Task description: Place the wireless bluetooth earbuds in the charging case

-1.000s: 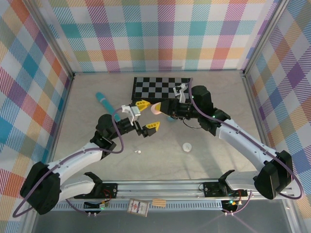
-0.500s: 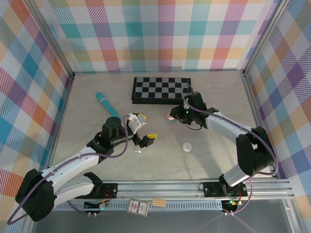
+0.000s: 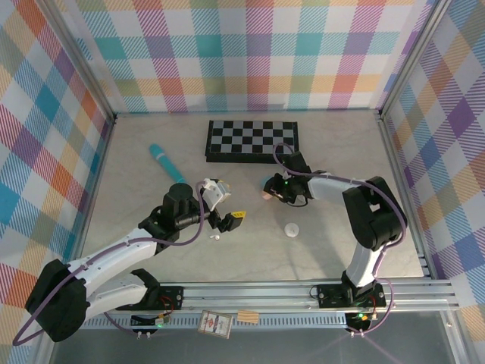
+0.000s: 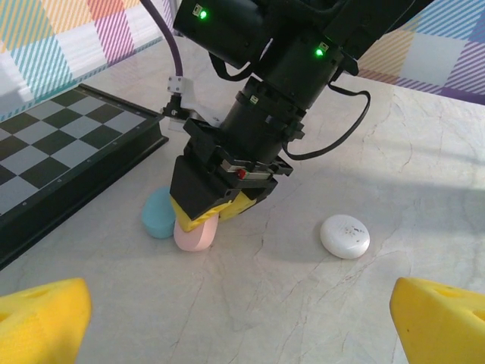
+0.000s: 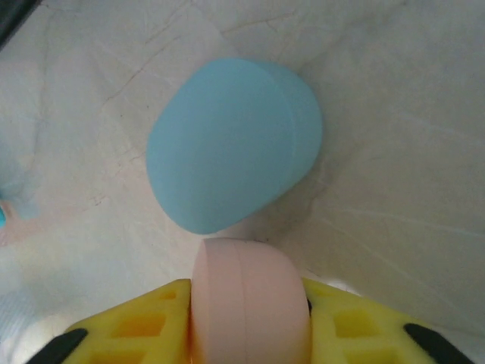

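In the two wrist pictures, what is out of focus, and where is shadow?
Left wrist view: yellow fingertips in the bottom corners blurred, white case sharp. Right wrist view: pink case soft; blue case throws a shadow to its lower right.

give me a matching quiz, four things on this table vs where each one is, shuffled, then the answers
Things:
1. pink case
2. blue case
3. white case
4. teal stick

Places:
a. lying alone on the bare table, apart from the other cases
b. between the yellow pads of the right gripper
c. flat on the table right beside the pink case, near the chessboard
d. off to the left of the chessboard in the top view

Pairs: 1-b, 2-c, 3-a, 4-d
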Robot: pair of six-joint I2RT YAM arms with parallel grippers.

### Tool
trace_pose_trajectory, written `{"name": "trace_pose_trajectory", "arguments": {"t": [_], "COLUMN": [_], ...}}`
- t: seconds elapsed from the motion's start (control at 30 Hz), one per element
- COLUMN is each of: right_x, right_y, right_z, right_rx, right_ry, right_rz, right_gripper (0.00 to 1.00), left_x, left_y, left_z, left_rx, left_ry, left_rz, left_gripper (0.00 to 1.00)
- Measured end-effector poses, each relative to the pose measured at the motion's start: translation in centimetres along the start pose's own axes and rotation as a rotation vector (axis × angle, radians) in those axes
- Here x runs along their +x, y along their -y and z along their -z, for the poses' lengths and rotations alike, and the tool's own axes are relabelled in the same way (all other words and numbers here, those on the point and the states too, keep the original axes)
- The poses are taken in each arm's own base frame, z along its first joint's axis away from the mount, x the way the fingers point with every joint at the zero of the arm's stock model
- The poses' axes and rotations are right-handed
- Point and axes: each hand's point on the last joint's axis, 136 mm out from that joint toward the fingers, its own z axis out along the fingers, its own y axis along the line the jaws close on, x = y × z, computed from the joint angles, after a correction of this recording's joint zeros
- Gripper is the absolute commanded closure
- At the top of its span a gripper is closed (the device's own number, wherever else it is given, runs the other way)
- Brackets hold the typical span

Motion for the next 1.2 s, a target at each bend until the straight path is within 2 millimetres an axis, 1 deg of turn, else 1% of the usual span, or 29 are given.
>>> {"name": "trace_pose_trajectory", "arguments": {"t": [0.1, 0.23, 0.33, 0.4, 0.47, 0.53, 0.6, 0.73, 0.8, 0.87, 0.97, 1.1, 1.2], "right_x": [-0.5, -0.6, -0.8, -1.2, -1.2, -0.8, 0.4, 3.9, 5.7, 6.8, 7.7, 8.7, 9.3], "right_y": [0.5, 1.7, 1.8, 1.6, 1.5, 2.1, 3.3, 6.0, 6.8, 7.1, 7.2, 8.2, 9.0], "right_z": [0.1, 1.0, 3.2, 5.6, 7.8, 9.5, 10.5, 10.3, 9.9, 9.6, 8.8, 7.4, 6.7], "right_rx": [0.042, 0.119, 0.162, 0.181, 0.204, 0.237, 0.279, 0.369, 0.404, 0.423, 0.441, 0.482, 0.502], "right_ry": [0.019, 0.033, 0.066, 0.114, 0.160, 0.188, 0.193, 0.132, 0.095, 0.072, 0.048, 0.011, -0.010], "right_rz": [0.042, 0.100, 0.143, 0.168, 0.184, 0.184, 0.167, 0.142, 0.141, 0.140, 0.136, 0.117, 0.107], "right_gripper": [0.41, 0.27, 0.19, 0.16, 0.15, 0.15, 0.16, 0.17, 0.18, 0.22, 0.26, 0.33, 0.37], "left_x": [0.1, 0.4, 1.0, 1.4, 1.6, 1.8, 2.0, 2.5, 2.6, 2.7, 2.6, 2.6, 2.6], "left_y": [-0.2, -0.4, -0.4, -0.5, -0.6, -0.6, -0.7, -0.7, -0.7, -0.7, -0.6, -0.5, -0.5], "left_z": [0.0, -0.2, -0.6, -0.9, -1.3, -1.5, -1.8, -2.3, -2.4, -2.5, -2.5, -2.4, -2.4], "left_rx": [-0.011, -0.017, -0.014, -0.013, -0.012, -0.009, -0.008, -0.002, 0.001, 0.002, 0.008, 0.010, 0.010], "left_ry": [-0.002, -0.015, -0.031, -0.040, -0.043, -0.047, -0.050, -0.058, -0.060, -0.061, -0.060, -0.061, -0.060], "left_rz": [0.001, 0.007, 0.015, 0.019, 0.023, 0.025, 0.026, 0.030, 0.031, 0.031, 0.031, 0.031, 0.031], "left_gripper": [0.00, 0.00, 0.00, 0.00, 0.00, 0.00, 0.00, 0.00, 0.00, 0.00, 0.00, 0.00, 0.00]}}
